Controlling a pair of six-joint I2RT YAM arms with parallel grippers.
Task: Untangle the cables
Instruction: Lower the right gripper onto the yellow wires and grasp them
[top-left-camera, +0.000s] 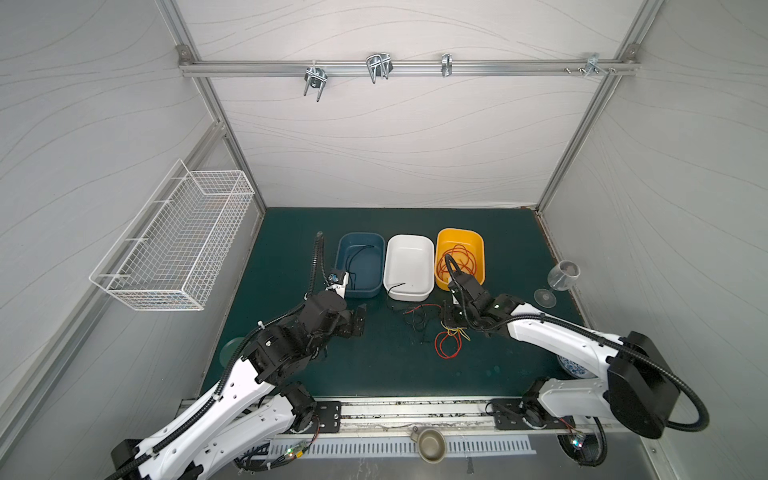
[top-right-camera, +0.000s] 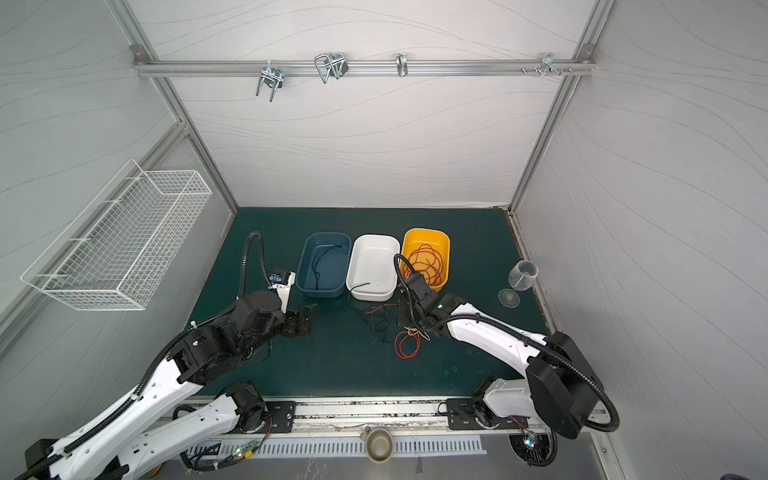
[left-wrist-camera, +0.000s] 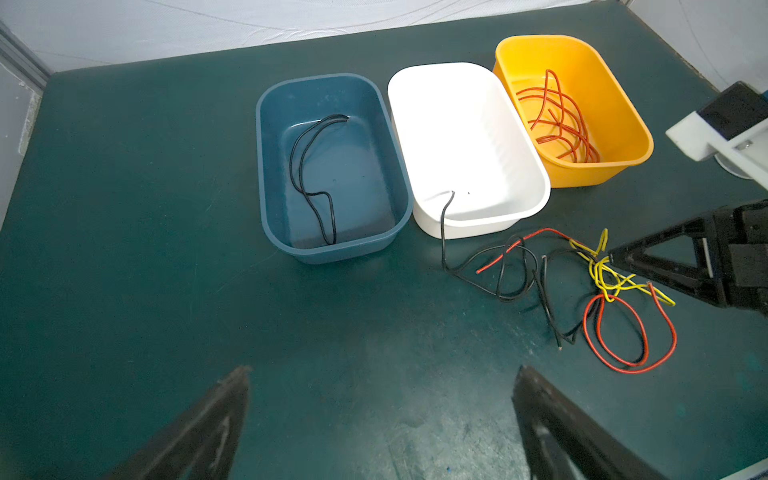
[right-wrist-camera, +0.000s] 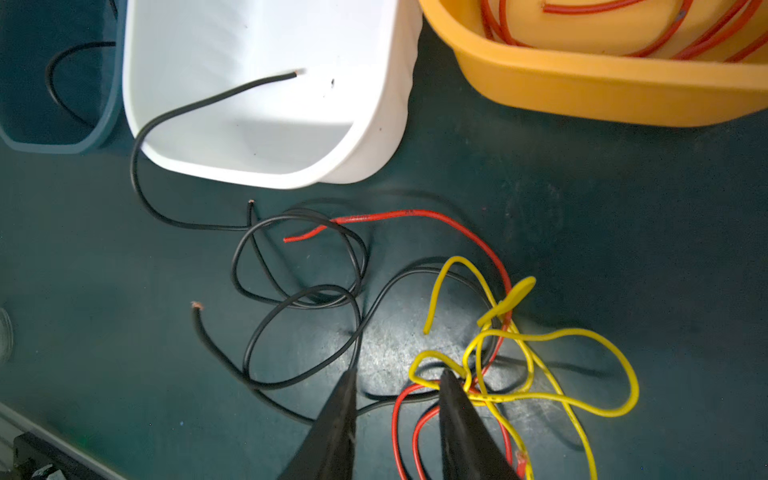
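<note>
White tub (left-wrist-camera: 465, 226) just beside cables (left-wrist-camera: 600, 272); wineglass (top-left-camera: 561, 276) well apart.

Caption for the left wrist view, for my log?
Blue tub, white tub and yellow tub in a row; tangled cables on the mat, right gripper at them.
</note>
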